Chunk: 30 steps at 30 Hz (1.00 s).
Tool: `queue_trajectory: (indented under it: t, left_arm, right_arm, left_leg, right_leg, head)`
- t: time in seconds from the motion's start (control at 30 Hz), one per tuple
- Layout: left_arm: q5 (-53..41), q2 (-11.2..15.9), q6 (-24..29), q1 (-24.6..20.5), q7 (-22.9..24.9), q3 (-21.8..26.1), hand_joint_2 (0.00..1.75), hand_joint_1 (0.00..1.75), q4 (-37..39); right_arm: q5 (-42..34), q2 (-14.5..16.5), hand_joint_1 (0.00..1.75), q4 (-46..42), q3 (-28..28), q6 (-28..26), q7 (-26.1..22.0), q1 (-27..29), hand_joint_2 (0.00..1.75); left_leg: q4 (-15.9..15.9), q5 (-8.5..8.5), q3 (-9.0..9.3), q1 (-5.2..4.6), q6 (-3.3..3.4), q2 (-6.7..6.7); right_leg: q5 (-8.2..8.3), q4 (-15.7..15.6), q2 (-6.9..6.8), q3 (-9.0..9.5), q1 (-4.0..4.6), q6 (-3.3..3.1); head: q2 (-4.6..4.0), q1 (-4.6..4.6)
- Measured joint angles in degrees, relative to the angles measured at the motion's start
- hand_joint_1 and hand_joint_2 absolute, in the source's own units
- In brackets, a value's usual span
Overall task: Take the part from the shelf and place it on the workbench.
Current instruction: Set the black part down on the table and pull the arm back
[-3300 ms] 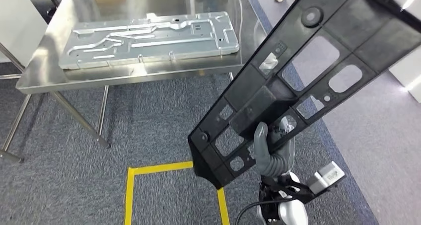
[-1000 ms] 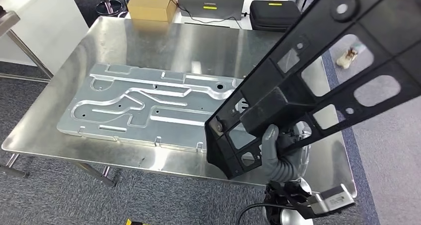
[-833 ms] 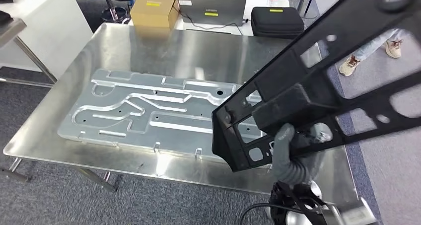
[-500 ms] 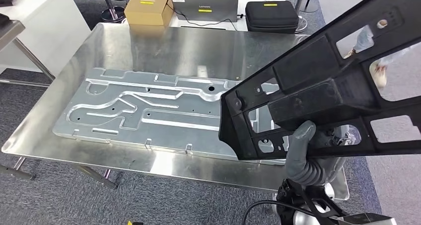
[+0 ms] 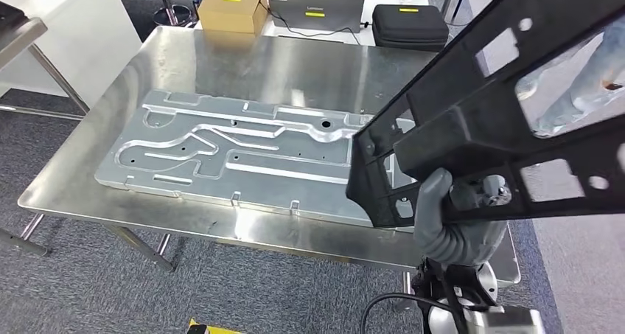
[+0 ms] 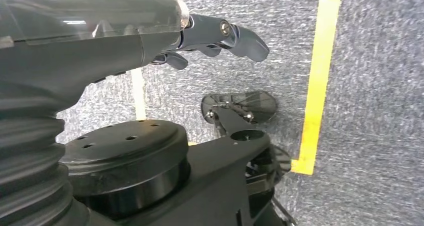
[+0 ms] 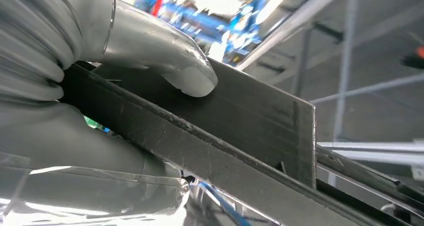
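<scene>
1. The right hand (image 5: 451,220) was clamped on the black plastic frame part (image 5: 501,120) near its lower end, the thumb (image 7: 175,61) pressed flat on one face and the rest of the hand wrapped under the opposite side; that grip low on a long piece probably explained why the frame rose steeply away from the hand, up and out toward the far right, rather than lying level.
2. The left hand (image 6: 220,34) hung over grey carpet with yellow floor tape (image 6: 317,81) beyond it; its dark fingers (image 6: 240,36) were loosely curled with nothing between them, so I judged it idle, the carry being left to one arm.
3. Just beyond the right hand, the frame's lower corner hung above the near right part of the stainless steel workbench (image 5: 309,65), clear of the surface as far as I could tell; the part was therefore off the shelf but not yet set down.
4. Farther out and to the left of the hand, a ribbed aluminium plate (image 5: 228,153) lay flat on the bench and took up most of its middle; I judged that the frame had to be lowered onto or beside it, and its long raised end would need swinging down first.
5. Past the bench's far edge sat a cardboard box (image 5: 234,6), a grey laptop (image 5: 313,6) and a black case (image 5: 410,26), well clear of the hand.
</scene>
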Motion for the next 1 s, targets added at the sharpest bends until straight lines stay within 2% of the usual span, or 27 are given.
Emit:
queue_trajectory:
  t: [0.03, 0.07, 0.1, 0.17, 0.2, 0.27, 0.33, 0.4, 0.47, 0.5, 0.53, 0.57, 0.63, 0.67, 0.7, 0.73, 0.83, 0.9, 0.97, 1.0]
  left_arm:
    - [0.0, 0.0, 0.0, 0.1, 0.0, 0.1, 1.75, 0.0, 0.0]
    - [0.0, -0.1, 0.0, 0.3, 0.0, 0.1, 1.75, 0.0, 0.0]
    - [0.0, -0.2, 0.0, 0.3, -0.1, 0.2, 1.75, 0.0, 0.0]
    - [-0.2, -0.5, 0.1, 0.4, -0.1, 0.4, 1.75, 0.0, 0.0]
    - [-0.3, -0.6, 0.1, 0.4, -0.1, 0.4, 1.75, 0.0, 0.0]
    - [-0.5, -0.8, 0.1, 0.3, -0.1, 0.4, 1.75, 0.0, 0.0]
    - [-0.7, -1.0, 0.0, 0.3, -0.2, 0.4, 1.75, 0.0, 0.0]
    - [-1.0, -1.2, -0.1, 0.3, -0.3, 0.5, 1.75, 0.0, 0.0]
    - [-1.1, -1.4, -0.2, 0.4, -0.4, 0.6, 1.75, 0.0, 0.0]
    - [-1.2, -1.5, -0.2, 0.4, -0.4, 0.6, 1.75, 0.0, 0.0]
    - [-1.2, -1.5, -0.3, 0.5, -0.5, 0.7, 1.75, 0.0, 0.0]
    - [-1.2, -1.6, -0.3, 0.5, -0.6, 0.7, 1.75, 0.0, 0.0]
    - [-1.2, -1.6, -0.5, 0.4, -0.8, 0.8, 1.75, 0.0, 0.0]
    - [-1.2, -1.6, -0.6, 0.4, -1.0, 0.8, 1.75, 0.0, 0.0]
    - [-1.2, -1.7, -0.8, 0.4, -1.2, 0.9, 1.75, 0.0, 0.0]
    - [-1.3, -1.7, -0.9, 0.4, -1.3, 0.9, 1.75, 0.0, 0.0]
    - [-1.4, -1.9, -1.1, 0.5, -1.4, 1.1, 1.75, 0.0, 0.0]
    - [-1.5, -2.1, -1.1, 0.5, -1.6, 1.3, 1.75, 0.0, 0.0]
    - [-1.6, -2.2, -1.2, 0.4, -1.8, 1.4, 1.75, 0.0, 0.0]
    - [-1.6, -2.3, -1.2, 0.4, -1.9, 1.4, 1.75, 0.0, 0.0]
  right_arm:
    - [1.5, -0.2, 1.75, 0.4, -0.2, -0.8, 0.5, -0.2, 1.75]
    - [3.5, -0.5, 1.75, 0.8, -0.4, -2.0, 1.2, -0.6, 1.75]
    - [5.9, -0.7, 1.75, 1.1, -0.5, -3.3, 2.1, -1.1, 1.75]
    - [11.2, -1.2, 1.75, 2.0, -0.8, -6.3, 3.8, -2.2, 1.75]
    - [14.0, -1.4, 1.75, 2.5, -1.0, -7.7, 4.7, -2.6, 1.75]
    - [21.0, -1.8, 1.75, 3.6, -1.4, -11.2, 7.0, -3.3, 1.75]
    - [29.2, -2.1, 1.75, 5.1, -1.9, -14.9, 9.5, -4.0, 1.75]
    - [36.0, -2.5, 1.75, 6.9, -2.0, -17.5, 11.9, -4.8, 1.75]
    - [40.9, -3.2, 1.75, 9.1, -2.0, -18.8, 14.3, -5.4, 1.75]
    - [42.8, -3.7, 1.75, 10.3, -2.0, -19.1, 15.4, -5.6, 1.75]
    - [44.4, -4.3, 1.75, 11.6, -2.0, -19.2, 16.4, -5.8, 1.75]
    - [45.9, -4.9, 1.75, 12.8, -2.0, -19.2, 17.5, -6.2, 1.75]
    - [48.1, -6.2, 1.75, 15.0, -2.0, -19.0, 19.4, -7.2, 1.75]
    - [48.8, -6.8, 1.75, 16.0, -2.0, -18.8, 20.0, -7.8, 1.75]
    - [49.1, -7.5, 1.75, 17.1, -2.0, -18.6, 20.6, -8.2, 1.75]
    - [49.3, -8.1, 1.75, 18.1, -2.0, -18.3, 20.9, -8.6, 1.75]
    - [49.1, -10.3, 1.75, 21.4, -2.0, -16.9, 22.0, -9.9, 1.75]
    - [48.1, -12.2, 1.75, 24.5, -2.0, -15.6, 22.3, -11.4, 1.75]
    - [46.5, -14.1, 1.75, 28.1, -2.0, -14.2, 22.3, -12.6, 1.75]
    - [45.7, -15.0, 1.75, 30.0, -2.0, -13.6, 22.1, -13.0, 1.75]
  left_leg:
    - [0.1, 0.04, -0.1, 0.02, -0.05, 0.0]
    - [0.1, 0.02, -0.12, 0.06, -0.13, -0.02]
    - [0.2, -0.05, -0.11, 0.09, -0.25, -0.04]
    - [0.6, -0.25, -0.3, -0.04, -0.79, -0.12]
    - [0.7, -0.3, -0.46, -0.1, -1.14, -0.15]
    - [0.7, -0.26, -0.66, -0.12, -1.87, -0.18]
    - [1.4, -0.99, -1.01, 0.01, -2.51, -0.17]
    - [6.0, -3.66, -3.16, 0.12, -2.95, -0.17]
    - [13.6, -6.77, -6.95, 0.18, -3.18, -0.16]
    - [16.3, -7.35, -8.42, 0.22, -3.25, -0.16]
    - [17.0, -6.8, -8.99, 0.24, -3.26, -0.15]
    - [15.5, -5.22, -8.54, 0.25, -3.22, -0.15]
    - [8.2, -1.03, -5.49, 0.26, -2.91, -0.14]
    - [4.9, 0.2, -4.06, 0.2, -2.69, -0.16]
    - [2.7, 0.81, -3.19, 0.13, -2.43, -0.19]
    - [1.9, 0.79, -2.92, 0.05, -2.17, -0.27]
    - [1.2, 1.27, -2.91, 0.13, -1.08, -0.42]
    - [0.8, 1.66, -2.8, 0.31, -0.37, -0.37]
    - [0.8, 1.76, -2.91, 0.29, -0.1, -0.39]
    - [0.8, 1.76, -2.94, 0.28, -0.08, -0.43]
  right_leg:
    - [0.47, 0.1, -0.02, 0.31, -0.18, 0.16]
    - [1.93, -2.2, -0.03, 1.74, -0.36, 0.24]
    - [3.81, -6.0, -0.03, 3.93, -0.49, 0.23]
    - [5.91, -12.8, 0.02, 7.58, -0.4, -0.19]
    - [6.1, -14.4, 0.06, 8.28, -0.24, -0.49]
    - [5.94, -15.1, 0.13, 8.22, 0.0, -1.21]
    - [6.1, -15.5, 0.1, 8.33, -0.16, -1.92]
    - [6.21, -15.8, 0.01, 8.49, -0.31, -2.62]
    - [6.15, -15.8, -0.04, 8.49, -0.13, -2.99]
    - [6.12, -15.8, -0.05, 8.48, -0.04, -3.02]
    - [6.1, -15.7, -0.04, 8.48, 0.02, -3.04]
    - [6.06, -15.6, -0.01, 8.5, 0.05, -3.01]
    - [5.93, -15.4, 0.04, 8.55, 0.1, -2.8]
    - [5.85, -15.2, 0.06, 8.49, 0.2, -2.6]
    - [5.86, -15.2, 0.06, 8.4, 0.29, -2.33]
    - [5.91, -15.1, 0.03, 8.29, 0.38, -2.04]
    - [5.71, -14.8, -0.02, 7.96, 0.28, -1.07]
    - [3.4, -11.1, 0.02, 6.28, 0.09, -0.44]
    - [0.04, -3.9, 0.03, 2.81, -0.03, 0.03]
    - [-0.86, -0.9, 0.03, 1.27, -0.08, 0.18]
  head:
    - [0.0, 0.0]
    - [0.0, 0.0]
    - [0.0, 0.01]
    - [0.0, -0.02]
    - [0.0, -0.04]
    - [0.0, -0.08]
    - [0.0, -0.09]
    - [0.0, -0.13]
    - [0.0, -0.15]
    - [0.0, -0.14]
    - [0.0, -0.15]
    - [0.0, -0.15]
    - [0.0, -0.15]
    - [0.0, -0.14]
    - [0.0, -0.1]
    - [0.0, -0.09]
    - [0.0, -0.07]
    - [0.0, -0.04]
    - [0.0, -0.01]
    - [0.0, -0.01]
